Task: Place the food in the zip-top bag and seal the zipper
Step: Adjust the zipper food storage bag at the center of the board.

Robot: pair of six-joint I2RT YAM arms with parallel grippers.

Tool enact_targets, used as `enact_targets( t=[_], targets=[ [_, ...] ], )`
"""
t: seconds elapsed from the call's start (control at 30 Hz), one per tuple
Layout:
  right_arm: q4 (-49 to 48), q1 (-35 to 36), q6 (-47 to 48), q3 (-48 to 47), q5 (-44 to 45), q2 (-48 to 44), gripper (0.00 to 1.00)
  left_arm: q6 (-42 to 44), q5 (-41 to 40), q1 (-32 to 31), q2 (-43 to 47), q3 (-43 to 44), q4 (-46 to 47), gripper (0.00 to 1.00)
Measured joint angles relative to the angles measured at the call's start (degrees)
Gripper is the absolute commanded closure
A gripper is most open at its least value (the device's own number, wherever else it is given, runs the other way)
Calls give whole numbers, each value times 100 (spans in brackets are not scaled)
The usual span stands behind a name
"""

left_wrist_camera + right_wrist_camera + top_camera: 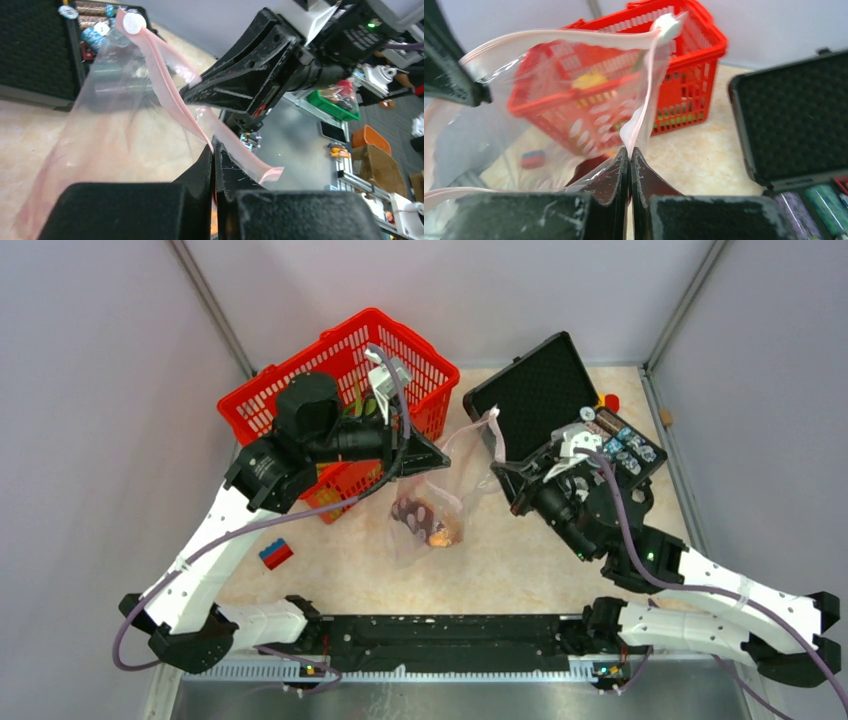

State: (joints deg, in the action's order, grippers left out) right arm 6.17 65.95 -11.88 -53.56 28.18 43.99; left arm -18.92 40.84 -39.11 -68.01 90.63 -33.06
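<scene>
The clear zip-top bag point(430, 505) hangs over the middle of the table, stretched between both grippers, with dark and orange toy food point(428, 522) in its bottom. My left gripper point(440, 455) is shut on the pale pink zipper strip point(170, 95) at the bag's left end. My right gripper point(503, 472) is shut on the zipper strip point(644, 110) at the right end, below the white slider point(667, 25). The slider also shows in the left wrist view point(134, 22). More food, a yellow piece point(590, 80), lies in the red mesh basket point(345, 380).
An open black hard case point(545, 405) with poker chips point(625, 445) stands at the back right, behind my right gripper. A small red-and-blue block point(276, 553) lies on the table at the left front. The basket stands at the back left under my left arm.
</scene>
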Motion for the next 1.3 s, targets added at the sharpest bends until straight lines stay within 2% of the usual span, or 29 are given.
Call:
enact_targets(
  t=[0.1, 0.2, 0.27, 0.33, 0.43, 0.5, 0.6, 0.77, 0.83, 1.0, 1.2, 1.3],
  targets=[
    [37, 2, -181, 83, 640, -59, 100, 92, -535, -4, -9, -76, -157, 100],
    [-232, 2, -101, 168, 695, -240, 100, 221, -1281, 9, -107, -188, -485, 100],
    [-544, 2, 138, 332, 310, -555, 100, 258, -1300, 26, -365, -186, -671, 100],
    [-671, 0, 380, 317, -463, -761, 100, 223, -1071, 2, -638, -225, -649, 100],
    [-529, 0, 577, -98, -1274, -645, 100, 122, -1051, -107, -610, -643, -304, 100],
    [-295, 0, 520, -501, -1161, -214, 100, 105, -1248, -116, -393, -988, -243, 100],
    [55, -46, 271, -584, -658, 560, 100, 63, -1458, -63, -315, -1266, -256, 100],
    [914, -164, 44, -632, -1172, 2293, 100, -168, -1648, -33, -358, -2074, -295, 100],
    [999, -170, -92, -549, -1158, 2511, 100, -291, -1899, -17, -286, -2496, -382, 100],
    [369, -376, -450, -109, -1043, 1926, 100, -407, -2317, -20, 282, -2695, -439, 100],
    [-1110, -463, -435, 874, -1263, 109, 100, -450, -1860, -22, 1141, -2529, -20, 100],
    [-1172, -470, -450, 951, -920, -295, 100, -389, -1873, -26, 1180, -2424, 57, 100]
  ],
)
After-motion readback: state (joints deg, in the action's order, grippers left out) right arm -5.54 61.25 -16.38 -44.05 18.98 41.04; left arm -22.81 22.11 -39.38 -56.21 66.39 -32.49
